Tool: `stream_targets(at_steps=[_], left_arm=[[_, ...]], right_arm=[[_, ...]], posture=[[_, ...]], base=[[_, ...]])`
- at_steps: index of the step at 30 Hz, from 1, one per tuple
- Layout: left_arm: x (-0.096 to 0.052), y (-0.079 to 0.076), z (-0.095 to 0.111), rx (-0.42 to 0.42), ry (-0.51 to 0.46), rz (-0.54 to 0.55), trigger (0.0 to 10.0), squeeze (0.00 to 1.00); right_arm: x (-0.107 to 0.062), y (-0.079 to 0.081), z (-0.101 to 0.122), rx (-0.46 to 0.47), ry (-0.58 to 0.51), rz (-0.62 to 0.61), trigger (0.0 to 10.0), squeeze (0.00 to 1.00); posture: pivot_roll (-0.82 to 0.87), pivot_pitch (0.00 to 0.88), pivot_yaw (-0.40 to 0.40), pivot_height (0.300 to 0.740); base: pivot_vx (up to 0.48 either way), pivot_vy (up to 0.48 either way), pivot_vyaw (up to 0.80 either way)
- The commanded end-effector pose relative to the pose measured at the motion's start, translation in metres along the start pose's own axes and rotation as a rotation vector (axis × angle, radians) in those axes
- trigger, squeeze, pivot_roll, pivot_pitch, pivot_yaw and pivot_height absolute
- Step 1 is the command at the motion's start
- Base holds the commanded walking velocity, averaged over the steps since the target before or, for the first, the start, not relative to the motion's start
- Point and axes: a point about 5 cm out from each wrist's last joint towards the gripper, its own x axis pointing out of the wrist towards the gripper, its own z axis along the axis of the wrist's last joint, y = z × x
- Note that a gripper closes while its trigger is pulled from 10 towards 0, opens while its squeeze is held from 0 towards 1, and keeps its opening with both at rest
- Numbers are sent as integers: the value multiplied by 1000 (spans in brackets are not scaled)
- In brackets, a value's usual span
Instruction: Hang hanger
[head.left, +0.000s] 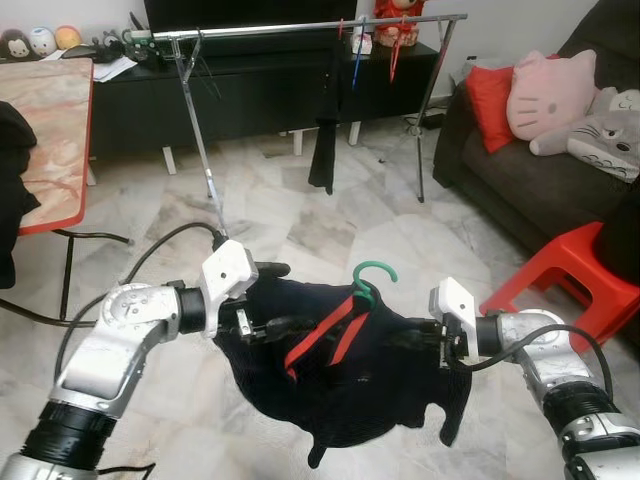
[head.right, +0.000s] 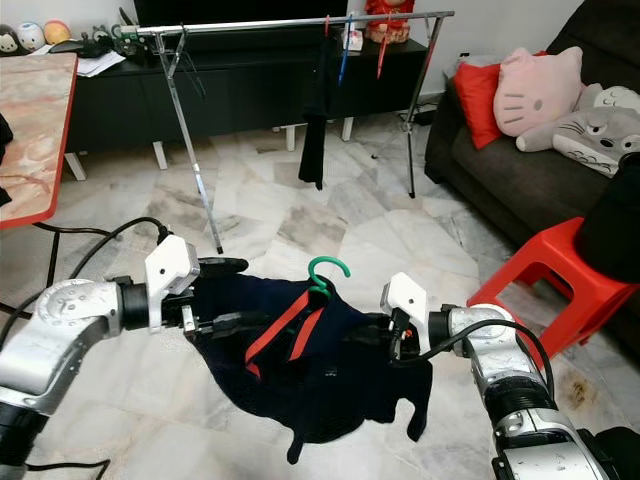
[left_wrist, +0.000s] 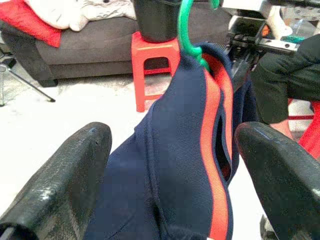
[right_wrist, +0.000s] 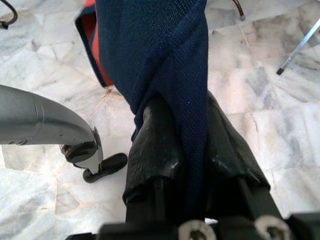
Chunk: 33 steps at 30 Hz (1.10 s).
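The right gripper holds a navy garment (head.left: 340, 370) on its green hanger (head.left: 366, 283) over the floor. Right gripper (right_wrist: 182, 150) jaws are clamped on the cloth; left gripper (head.left: 268, 298) jaws sit spread wide, fabric between them.

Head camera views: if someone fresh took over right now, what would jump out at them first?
The dark navy garment with red straps, on a green hanger, stretched in mid-air between both arms. The right gripper is pinched on its cloth, while the left gripper has its fingers spread around the other side. Behind, a metal clothes rail stands before the TV cabinet, with a red stool on the right by the sofa.
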Motion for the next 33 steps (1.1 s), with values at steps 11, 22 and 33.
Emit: stream_targets(at_steps=[11,22,33], left_arm=[[21,-10,-6,-53,-19,-53,10000,0],[31,-15,-6,-73,-30,-113,10000,0],[37,-25,-22,-91,34,-176,10000,0]], right_arm=[[1,7,6,-14,-9,125,10000,0],[0,12,6,-24,9,178,10000,0],[1,17,10,-32,2,234,10000,0]], posture=[[6,0,-107,740],[0,0,-105,740],[-8,0,-106,740]], base=[[0,0,0],[0,0,0],[0,0,0]])
